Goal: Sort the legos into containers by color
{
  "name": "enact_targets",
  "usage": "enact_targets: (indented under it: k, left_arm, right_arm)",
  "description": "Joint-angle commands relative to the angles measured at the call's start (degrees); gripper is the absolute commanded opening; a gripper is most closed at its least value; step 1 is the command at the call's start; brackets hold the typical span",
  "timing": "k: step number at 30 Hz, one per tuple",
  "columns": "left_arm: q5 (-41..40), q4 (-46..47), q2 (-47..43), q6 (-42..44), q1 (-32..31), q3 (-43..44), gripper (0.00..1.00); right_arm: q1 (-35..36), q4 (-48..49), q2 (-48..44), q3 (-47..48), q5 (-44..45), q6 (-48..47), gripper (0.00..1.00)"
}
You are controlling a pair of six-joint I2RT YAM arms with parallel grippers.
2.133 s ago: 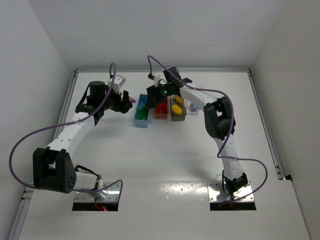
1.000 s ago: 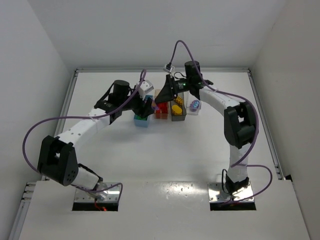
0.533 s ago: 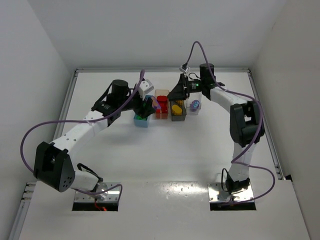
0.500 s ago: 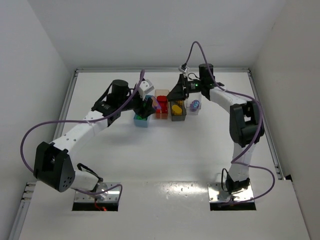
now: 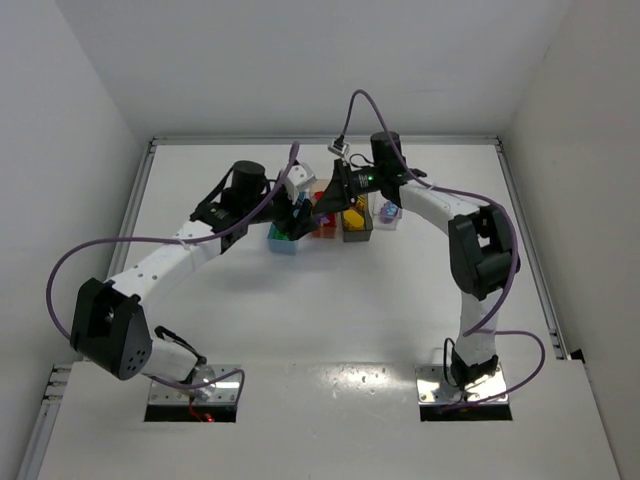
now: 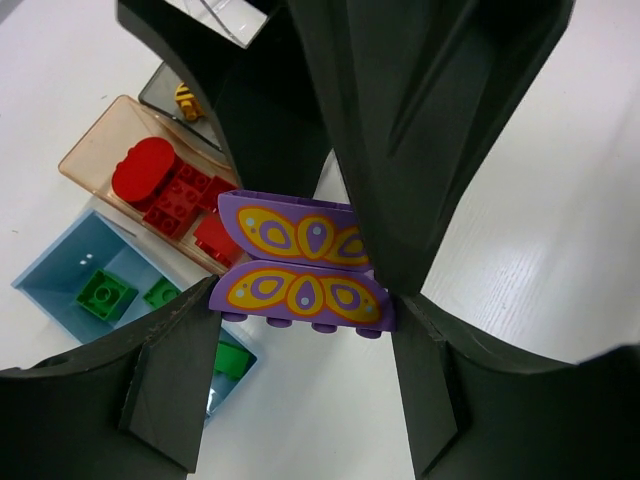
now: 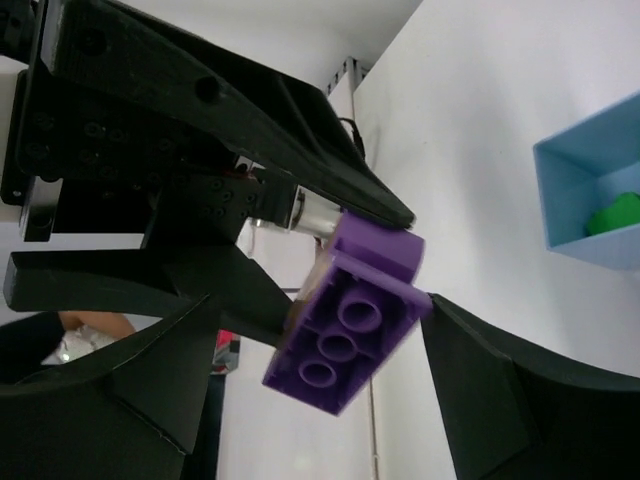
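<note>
A purple lego (image 6: 300, 292) made of two wing-shaped bricks with yellow butterfly print hangs above the containers, with my left gripper (image 6: 302, 312) shut on its lower brick. My right gripper (image 7: 320, 305) stands open around the same purple lego (image 7: 345, 340); one finger touches it and the other is apart. Its black fingers (image 6: 420, 150) reach in from the side. Below are the light blue bin (image 6: 50, 290) with green legos (image 6: 105, 295) and the pale orange bin (image 6: 95, 150) with red legos (image 6: 165, 190). The two grippers (image 5: 298, 215) (image 5: 328, 203) meet over the bins.
The dark grey bin (image 5: 356, 226) with yellow legos and the clear bin (image 5: 388, 213) stand right of the orange one in a row at the table's back. The blue bin's (image 7: 590, 190) corner shows with a green piece (image 7: 615, 212). Walls enclose the table.
My right gripper has swung left from over the grey bin to the purple lego in my left gripper, and its jaws have widened. The left arm moved well to the right.
</note>
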Motion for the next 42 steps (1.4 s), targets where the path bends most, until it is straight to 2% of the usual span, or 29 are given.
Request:
enact_targets:
  k: [1,3,4,5,7,15,19,21,22,23,24,25,28,36,42]
  left_arm:
    - [0.4,2.7,0.9,1.1,-1.1,2.9,0.23]
    - [0.4,3.2,0.9,1.1,-1.1,2.9,0.23]
    - [-0.2,3.2,0.9,1.1,-1.1,2.9,0.23]
    - [-0.2,3.2,0.9,1.1,-1.1,2.9,0.23]
    - [-0.2,3.2,0.9,1.1,-1.1,2.9,0.23]
    - [-1.9,2.6,-2.1,1.1,-1.1,-2.6,0.23]
    - [-2.5,2.6,-3.4,1.6,-1.1,-5.5,0.23]
    - [-2.5,2.6,-3.4,0.9,-1.1,-5.5,0.23]
    - [-2.5,2.6,-2.8,0.9,-1.1,-4.9,0.23]
    - [-2.5,3.2,-2.8,0.0,-1.1,-4.4,0.23]
    - [-3.0,3.2,-1.7,-1.4,-1.1,-2.9,0.23]
    - [-3.0,3.9,-0.5,-2.0,-1.1,-2.0,0.23]
    - [-3.0,3.9,2.4,-3.3,-1.1,2.2,0.24]
    - [-3.0,4.4,6.3,-5.2,-1.1,9.3,0.26]
    - [-3.0,4.4,7.4,-5.7,-1.1,10.8,0.26]
  right_arm:
    - [1.3,3.1,-3.1,1.9,-2.8,-0.3,0.79]
    - [1.3,3.6,-3.1,1.2,-2.8,-0.3,0.57]
    - [1.3,3.6,-3.1,1.2,-2.8,-0.3,0.32]
    - [1.3,3.6,-3.1,0.5,-2.8,-0.3,0.19]
    - [0.7,3.6,-3.1,-0.2,-2.8,-0.3,0.0]
    - [-8.7,3.1,-5.4,-2.2,-1.5,-0.3,0.0]
    - [-16.6,0.9,-5.9,-2.2,0.8,-3.8,0.0]
    - [-19.3,-8.6,-5.9,1.3,9.1,-14.1,0.0]
    - [-19.3,-13.3,-5.9,2.7,12.9,-18.9,0.0]
    - [-19.3,-21.6,-5.2,4.1,17.6,-28.0,0.0]
    - [-19.3,-24.7,-5.2,5.4,22.7,-31.5,0.0]
    - [-18.8,-26.4,-4.6,7.1,31.6,-34.1,0.0]
    - [-17.5,-27.9,-2.3,9.6,39.8,-38.1,0.0]
    - [-15.0,-27.9,5.0,14.8,51.1,-43.7,0.01]
    - [-14.4,-27.9,7.2,15.4,53.4,-44.2,0.02]
